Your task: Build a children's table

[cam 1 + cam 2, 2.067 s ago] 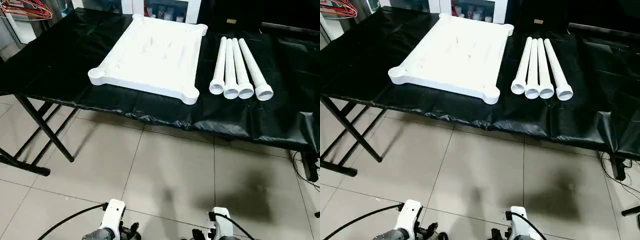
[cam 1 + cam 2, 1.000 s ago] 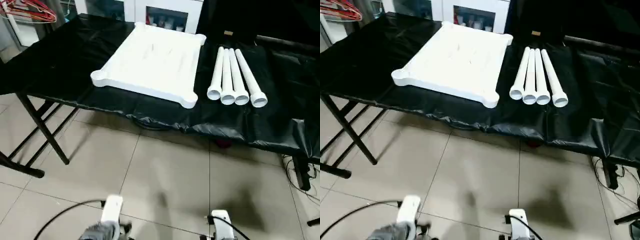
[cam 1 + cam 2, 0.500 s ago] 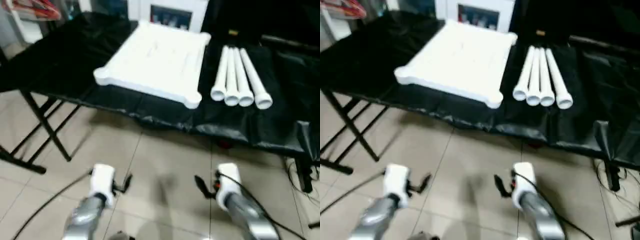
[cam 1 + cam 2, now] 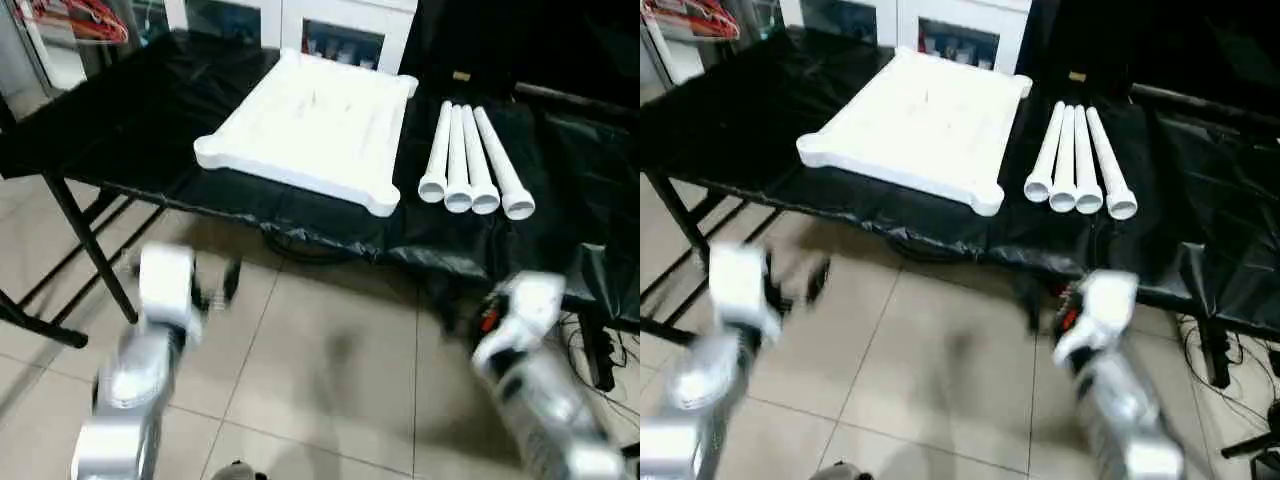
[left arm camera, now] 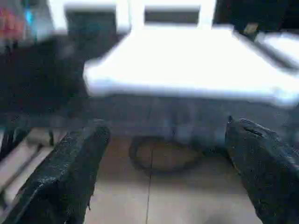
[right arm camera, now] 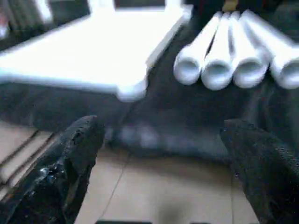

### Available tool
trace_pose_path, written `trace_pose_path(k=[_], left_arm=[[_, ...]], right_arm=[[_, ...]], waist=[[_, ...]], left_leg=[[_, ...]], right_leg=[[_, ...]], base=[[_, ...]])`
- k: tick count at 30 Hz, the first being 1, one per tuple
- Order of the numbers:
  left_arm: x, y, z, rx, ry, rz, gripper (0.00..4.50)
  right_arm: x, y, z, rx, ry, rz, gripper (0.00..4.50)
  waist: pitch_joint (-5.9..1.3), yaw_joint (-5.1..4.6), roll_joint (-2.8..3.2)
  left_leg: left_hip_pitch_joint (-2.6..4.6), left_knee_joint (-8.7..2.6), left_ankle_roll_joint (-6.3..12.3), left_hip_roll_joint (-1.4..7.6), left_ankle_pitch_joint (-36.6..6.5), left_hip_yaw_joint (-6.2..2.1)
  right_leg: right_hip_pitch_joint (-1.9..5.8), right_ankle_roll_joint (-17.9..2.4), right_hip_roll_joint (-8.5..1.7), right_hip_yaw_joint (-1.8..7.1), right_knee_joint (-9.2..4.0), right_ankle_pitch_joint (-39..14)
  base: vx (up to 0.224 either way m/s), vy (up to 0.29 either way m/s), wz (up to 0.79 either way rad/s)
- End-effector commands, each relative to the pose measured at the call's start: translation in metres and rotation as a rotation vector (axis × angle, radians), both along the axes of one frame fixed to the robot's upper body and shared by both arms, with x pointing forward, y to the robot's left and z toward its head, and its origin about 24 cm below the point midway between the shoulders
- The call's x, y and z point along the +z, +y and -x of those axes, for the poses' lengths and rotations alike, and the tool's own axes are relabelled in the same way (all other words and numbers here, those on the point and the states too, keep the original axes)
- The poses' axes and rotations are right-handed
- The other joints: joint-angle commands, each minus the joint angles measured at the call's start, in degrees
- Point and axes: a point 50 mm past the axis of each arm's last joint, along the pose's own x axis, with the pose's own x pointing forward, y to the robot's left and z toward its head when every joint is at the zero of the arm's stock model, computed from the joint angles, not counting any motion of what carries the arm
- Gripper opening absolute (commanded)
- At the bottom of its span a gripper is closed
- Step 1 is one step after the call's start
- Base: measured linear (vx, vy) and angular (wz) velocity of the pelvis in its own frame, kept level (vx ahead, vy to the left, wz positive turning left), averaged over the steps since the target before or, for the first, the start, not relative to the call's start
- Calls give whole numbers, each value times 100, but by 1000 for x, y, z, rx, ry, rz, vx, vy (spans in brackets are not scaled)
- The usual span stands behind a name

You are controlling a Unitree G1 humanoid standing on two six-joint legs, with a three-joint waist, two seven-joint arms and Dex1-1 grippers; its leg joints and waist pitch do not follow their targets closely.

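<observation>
White top and four legs lie on far black table; my left gripper and right gripper spread wide, empty.

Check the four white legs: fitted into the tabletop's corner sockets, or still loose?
Loose. The four legs lie side by side on the black-sheeted table, apart from the tabletop, whose corner sockets hold none.

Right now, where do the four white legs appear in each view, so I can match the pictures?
Left eye view: four legs upper right, on the black sheet.
Right eye view: just right of centre, upper part.
Left wrist view: too blurred to tell.
Right wrist view: upper right, open ends facing the camera.
Shared landmark: the white tabletop beside them.
</observation>
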Motion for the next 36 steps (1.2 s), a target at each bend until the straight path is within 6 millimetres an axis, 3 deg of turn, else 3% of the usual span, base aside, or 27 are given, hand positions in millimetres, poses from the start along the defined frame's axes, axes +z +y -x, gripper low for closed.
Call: trace_pose_path(k=[1, 3, 5, 7, 9, 10, 11, 12, 13, 14, 15, 16, 17, 18, 20, 22, 23, 24, 25, 26, 27, 29, 32, 33, 34, 35, 36], left_arm=[[11, -8, -7, -30, -10, 13, 450], [16, -7, -10, -39, -23, 2, 450], [16, -8, -10, -35, -17, 1, 450], [13, -1, -7, 5, 10, -2, 450], [13, 2, -5, 25, 20, -4, 450], [12, 2, -4, 35, 30, -4, 450], [12, 1, -4, 32, 34, 0, 450], [11, -1, -4, 25, 39, 8, 450], [11, -2, -4, 18, 40, -8, 450], [10, -3, -5, 15, 40, -23, 450], [10, -3, -5, 24, 41, -18, 450], [9, -4, -6, 27, 45, -13, 450], [9, -5, -6, 21, 49, -7, 450], [8, -7, -6, 14, 51, -10, 450], [8, -10, -5, 6, 55, -12, 450], [7, -10, -5, 10, 59, -8, 450], [6, -10, -5, 13, 62, -8, 450], [6, -10, -5, 16, 63, -9, 450], [6, -9, -6, 18, 64, -9, 450], [6, -9, -6, 19, 65, -10, 450], [6, -10, -6, 19, 65, -11, 450], [7, -10, -8, 18, 62, -16, 450], [7, -11, -10, 10, 61, -19, 450], [8, -13, -11, 1, 58, -18, 450], [8, -13, -11, -1, 58, -17, 450], [8, -14, -12, -7, 56, -17, 450], [8, -17, -13, -19, 59, -13, 450]], right_arm=[[13, -3, -3, -32, -24, 12, 447], [15, 3, -5, -37, -32, -5, 447], [13, 3, -5, -36, -22, -13, 447], [-1, 14, -4, -5, 36, 3, 447], [-4, 18, -4, -6, 63, 17, 447], [-3, 22, -4, 9, 69, 19, 447], [-2, 24, -4, 22, 67, 21, 447], [-1, 27, -5, 45, 63, 24, 447], [-3, 27, -5, 41, 68, 47, 447], [-4, 26, -5, 33, 73, 66, 447], [-3, 28, -5, 47, 67, 92, 447], [-2, 29, -5, 62, 57, 116, 447], [-1, 31, -4, 74, 51, 123, 447], [-1, 31, -3, 79, 49, 126, 447], [-2, 30, -2, 81, 54, 130, 447], [-3, 30, -1, 87, 57, 140, 447], [-3, 30, -1, 88, 58, 143, 447], [-2, 31, -2, 89, 56, 142, 447], [-1, 31, -2, 92, 56, 133, 447], [-1, 31, -3, 95, 56, 127, 447], [-1, 31, -3, 94, 58, 124, 447], [0, 30, -4, 91, 55, 133, 447], [-1, 27, -3, 72, 57, 135, 447], [-2, 25, -2, 56, 64, 127, 447], [-2, 25, -1, 53, 65, 124, 447], [-1, 24, 0, 48, 64, 126, 447], [-1, 23, 2, 39, 66, 130, 447]], waist=[[-243, -172, 99], [-216, -268, 110], [-270, -290, 23], [-454, -71, -8], [-544, -44, 108], [-621, -226, 269], [-624, -457, 297], [-671, -516, 145], [-616, -438, 203], [-525, -428, 205], [-563, -427, 158], [-490, -458, -81], [-549, -318, -364], [-579, -129, -325], [-541, -123, -243], [-411, -64, 26], [-396, -61, 85], [-398, -95, 284], [-353, -354, 583], [-522, -390, 571], [-546, -292, 499], [-536, -279, 455], [-395, -294, 149], [-361, -278, -208], [-361, -278, -208], [-321, 103, -306], [-257, 207, -258]], left_leg=[[497, -709, -737, 746, -4374, -526], [513, -797, -638, 725, -4379, -506], [306, -743, -433, 630, -3600, -408], [-182, -230, 239, 436, -1076, -279], [-256, -211, 472, 447, -36, -373], [369, -394, 837, 520, 1115, -647], [1077, -347, 1347, 731, 1677, -1075], [1422, -283, 2163, 1195, 2066, -1492], [1286, -140, 2333, 989, 3197, -1354], [995, -313, 2266, 855, 3100, -1163], [970, -340, 2076, 533, 2679, -909], [842, -304, 1535, 67, 1589, -493], [155, -79, 1472, -361, 604, -564], [-215, 866, 844, -202, -775, -746], [-392, 999, 493, -48, -583, -805], [-447, 859, 171, 400, 215, -767], [-467, 657, 290, 467, 468, -718], [-534, 200, 726, 467, 833, -644], [304, -266, 806, 725, -423, -884], [785, -298, 792, 1049, -838, -1222], [762, -226, 637, 1089, -448, -1304], [737, -238, 433, 903, 418, -1135], [527, -656, 759, 783, -391, -646], [900, -619, 61, 603, -2255, 166], [900, -619, 61, 603, -2255, 166], [1037, 430, -158, -132, -2656, 360], [595, 787, -172, -136, -1938, -131]], right_leg=[[-62, -506, -350, 148, -588, -2906], [1, -582, -345, 132, -581, -2552], [257, -708, -509, 263, -685, -2468], [805, -918, -852, 561, -805, -2124], [879, -1155, -645, 417, -645, -1283], [440, -800, 17, 24, -144, 17], [-297, -386, 220, -145, 250, -236], [-771, 352, -12, -24, 667, -1051], [-1033, 717, -62, 32, 884, -695], [-952, 679, -30, 28, 935, -334], [-1000, 385, 10, 30, 709, 392], [-748, -156, -72, 174, 76, 1149], [22, 223, -313, 565, -85, 1000], [533, -276, -1477, 1042, -543, -893], [609, -604, -1466, 771, -496, -382], [578, -1582, -1596, 61, -825, -559], [623, -1565, -1413, -184, -852, -1027], [896, -1271, -900, -584, -769, -1695], [232, -813, 87, -656, 15, -1840], [-186, -727, 114, -457, 573, -1459], [-464, -232, 133, -230, 958, -1021], [-689, 296, 143, -167, 1052, -635], [-628, -48, -17, -24, 624, 638], [-523, -991, -79, 221, 22, -390], [-523, -991, -79, 221, 22, -390], [-308, -1631, -344, 1254, -806, -3029], [270, -2149, -725, 1824, -845, -4263]], base=[[0, 0, 0], [47, 6, -4], [108, 5, -10], [144, -6, -11], [202, 10, -3], [220, 21, 0], [289, 18, 3], [276, -40, -3], [276, -40, -3], [115, -97, -15], [83, -88, -6], [83, -88, -6], [137, -56, 18], [184, -14, 43], [190, -11, 49], [169, -16, 53], [178, 59, 53], [202, 139, 53], [202, 139, 53], [271, 119, 41], [253, 89, 19], [216, 95, 15], [171, 47, 6], [222, -54, -10], [222, -54, -10], [280, -97, -13], [257, -39, -40]])
